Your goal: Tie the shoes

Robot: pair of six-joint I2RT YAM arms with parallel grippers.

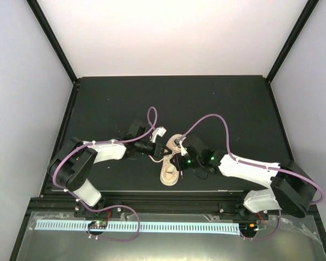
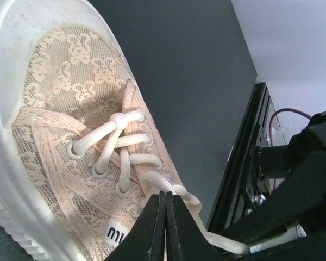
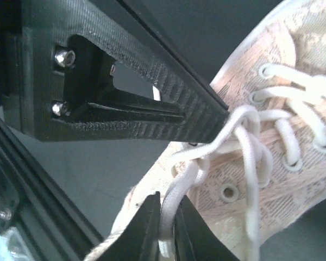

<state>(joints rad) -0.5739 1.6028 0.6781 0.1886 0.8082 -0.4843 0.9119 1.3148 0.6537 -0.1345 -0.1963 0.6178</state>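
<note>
Pinching the sneaker's (image 2: 60, 92) laces (image 2: 119, 147); left claw (image 2: 165, 201) clamps a loop at its tip, right claw (image 3: 167, 205) nips a strand; I'd pull apart evenly.

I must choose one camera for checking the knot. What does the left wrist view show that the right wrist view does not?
Only the left wrist view shows the white toe cap of the shoe, the lettered tag, and the left gripper with both fingers shut on the lace.

Only the right wrist view shows the left gripper's ribbed finger from the side.

Both show the beige upper, the lace crossing between the eyelets, and the dark table.
</note>
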